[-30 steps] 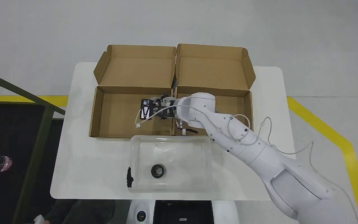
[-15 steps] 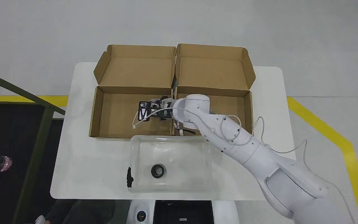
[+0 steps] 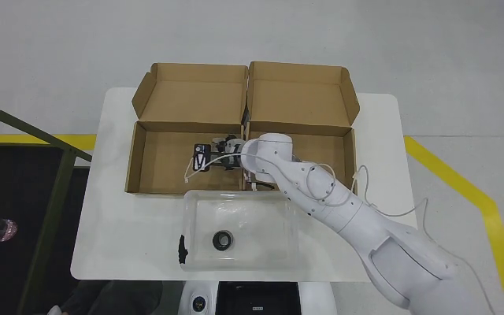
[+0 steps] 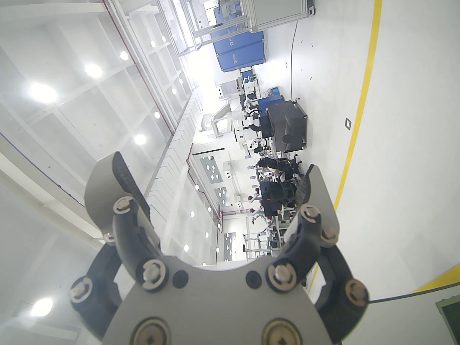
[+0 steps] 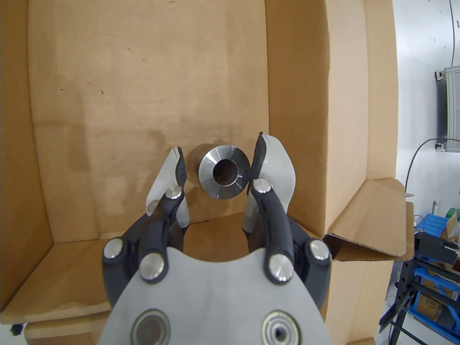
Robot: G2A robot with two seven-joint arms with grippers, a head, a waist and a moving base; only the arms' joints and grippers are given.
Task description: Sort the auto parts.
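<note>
Over the last second the right arm has eased a little further across the left cardboard box [image 3: 161, 161], carrying the right gripper [image 3: 202, 155] away from the divider wall towards the middle of its floor. I read that as the placing step nearly done: the part is over its destination and the release is under way.

In the right wrist view the right gripper [image 5: 217, 161] has its ribbed black pads set either side of a short, bright steel cylinder [image 5: 224, 173], opening to let it go. One pad clearly touches. The other looks to be clear of the body, though the size of the gap is hard to confirm from this angle. Nor can I tell whether the steel cylinder already rests on the box floor or hangs just above it.

The part is smooth, machined metal with a bored centre and a chamfered rim, seen end-on. It is likely to be slippery and free to roll if tipped. The left cardboard box [image 5: 143, 55] is matte brown corrugated board, lightly scuffed.

A black ring [image 3: 224, 239] lies in the clear plastic bin [image 3: 260, 228] on the white table [image 3: 102, 197].

The left gripper [image 4: 215, 166] is spread wide with nothing between its fingers, pointing out at the hall.
</note>
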